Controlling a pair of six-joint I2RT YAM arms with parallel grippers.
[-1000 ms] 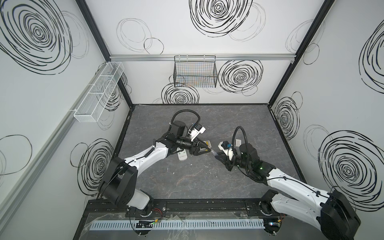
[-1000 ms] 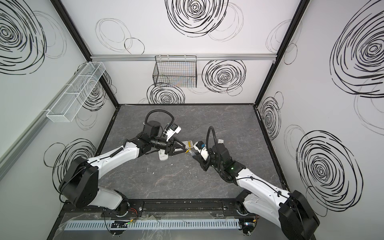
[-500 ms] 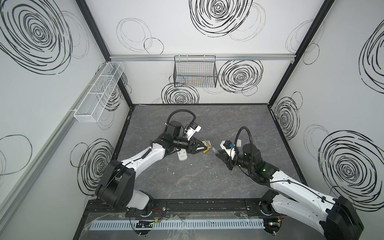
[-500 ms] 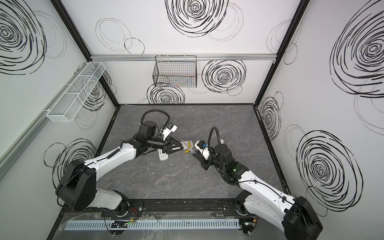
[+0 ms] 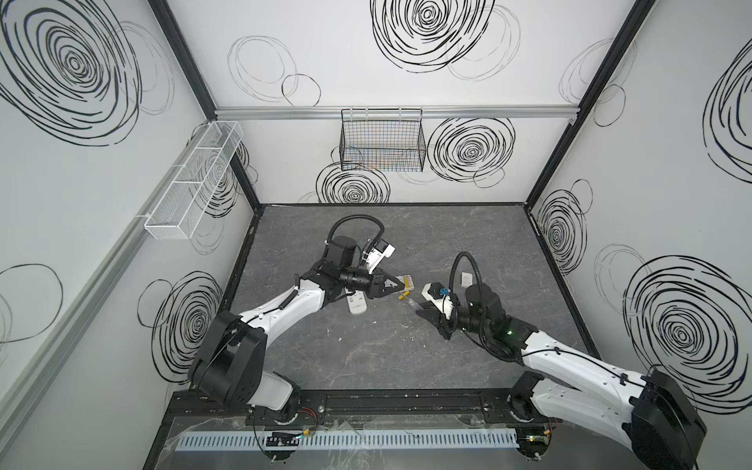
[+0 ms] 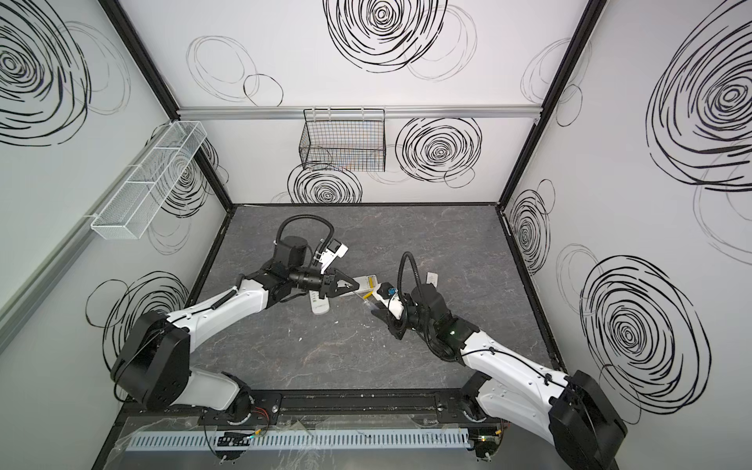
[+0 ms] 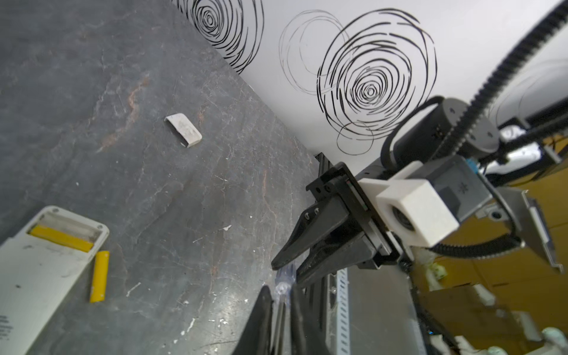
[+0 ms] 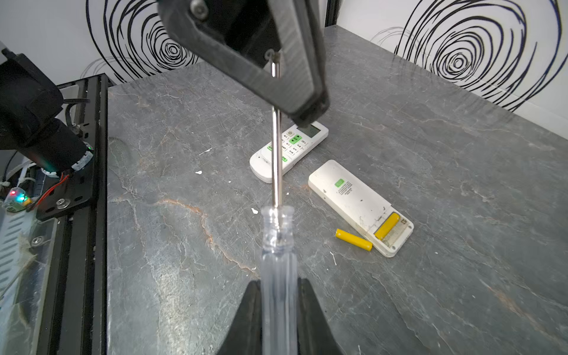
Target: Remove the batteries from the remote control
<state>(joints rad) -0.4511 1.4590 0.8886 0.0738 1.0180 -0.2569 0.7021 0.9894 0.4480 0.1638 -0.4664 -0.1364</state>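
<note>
left hand (image 7: 280, 291): clamped on screwdriver (image 8: 278, 246) shaft | right hand (image 8: 278, 284): clamped on handle

Loose yellow battery (image 8: 353, 239) beside remote (image 8: 347, 196) — second battery (image 8: 386, 226) seated inside.

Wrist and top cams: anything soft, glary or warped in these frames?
Right wrist view: screwdriver handle soft near the lens, open remote and loose battery sharp. Left wrist view: sheen on the table, clutter beyond its edge blurred. Both top views: wide-angle, frame posts splay outward.
</note>
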